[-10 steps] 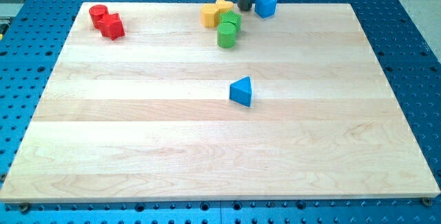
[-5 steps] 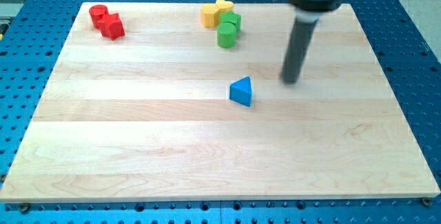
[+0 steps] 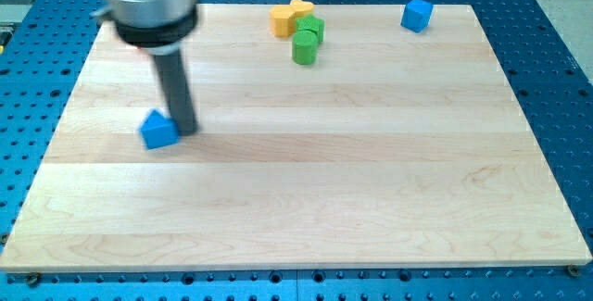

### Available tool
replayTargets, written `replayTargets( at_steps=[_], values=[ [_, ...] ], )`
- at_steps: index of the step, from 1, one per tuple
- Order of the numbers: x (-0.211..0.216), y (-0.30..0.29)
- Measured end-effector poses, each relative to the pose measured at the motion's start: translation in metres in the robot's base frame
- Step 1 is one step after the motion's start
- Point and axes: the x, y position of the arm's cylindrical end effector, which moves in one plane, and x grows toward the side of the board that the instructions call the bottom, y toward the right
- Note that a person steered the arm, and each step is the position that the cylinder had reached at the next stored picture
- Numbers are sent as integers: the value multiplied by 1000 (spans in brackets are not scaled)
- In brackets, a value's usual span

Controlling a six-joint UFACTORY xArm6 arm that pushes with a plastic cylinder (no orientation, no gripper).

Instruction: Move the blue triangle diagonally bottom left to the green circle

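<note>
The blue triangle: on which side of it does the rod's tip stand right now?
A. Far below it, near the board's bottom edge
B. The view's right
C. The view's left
B: my tip stands just right of the blue triangle, close against it.

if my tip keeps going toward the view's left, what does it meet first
My tip already sits against the right side of the blue triangle, so it meets that block first. Beyond it the way looks free to the board's left edge.
</note>
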Motion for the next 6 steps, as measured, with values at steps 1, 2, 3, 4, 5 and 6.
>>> replayTargets(
  at_steps=[1,2,3,4,5,6],
  values=[
    [-17,-2],
    [-40,-87],
    [31,-98],
    [30,41],
    [-34,79],
    [35,72]
  ],
)
